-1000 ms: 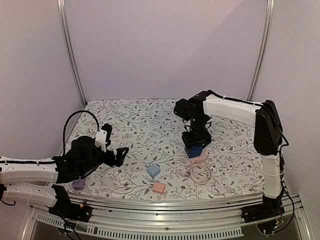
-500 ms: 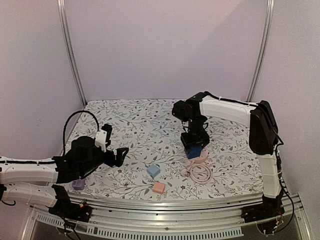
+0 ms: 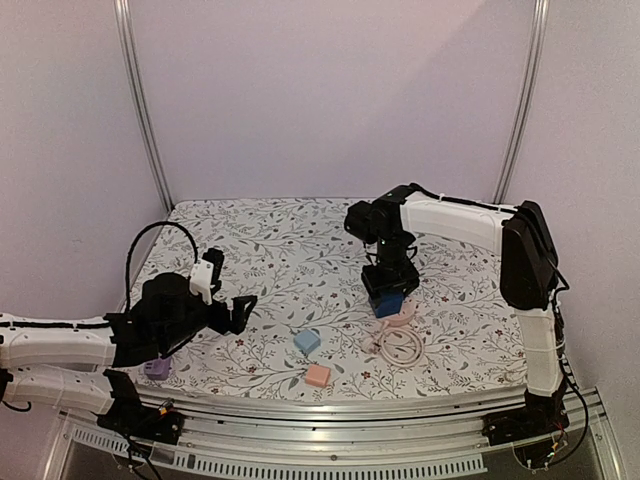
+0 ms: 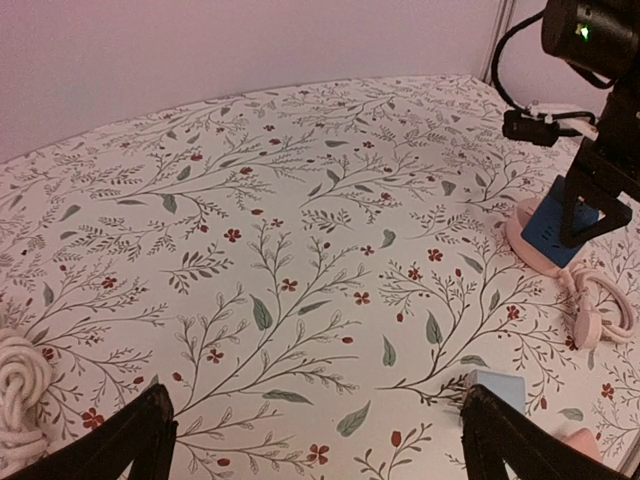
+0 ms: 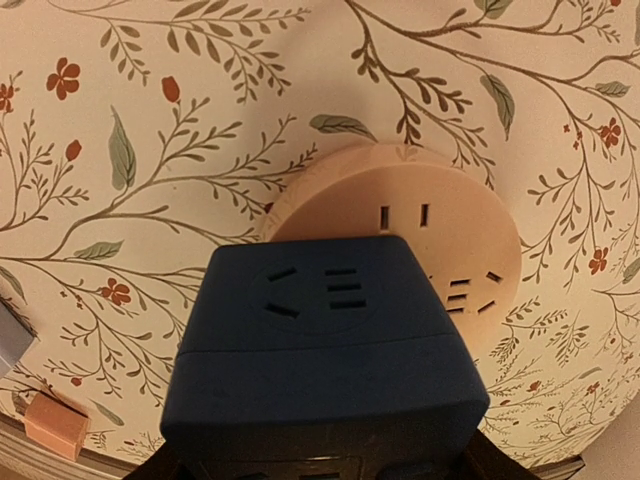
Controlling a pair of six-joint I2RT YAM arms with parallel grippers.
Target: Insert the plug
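Note:
My right gripper (image 3: 390,290) is shut on a dark blue cube plug (image 3: 388,300), which fills the lower right wrist view (image 5: 325,350). The cube sits over the near side of a round pink socket hub (image 5: 440,240), also seen in the top view (image 3: 403,316) and the left wrist view (image 4: 528,240); whether its pins are in the slots is hidden. The hub's pink cable (image 3: 398,346) lies coiled in front of it. My left gripper (image 3: 238,308) is open and empty at the left, its fingertips (image 4: 150,430) far from the hub.
A light blue cube (image 3: 307,341) and a pink cube (image 3: 318,375) lie near the front middle of the flowered table (image 3: 280,250). A purple cube (image 3: 157,369) sits at the front left by the left arm. A white rope coil (image 4: 20,380) shows at the left.
The right arm moved slightly down with the blue plug over the pink hub, then held still. The left arm has not moved.

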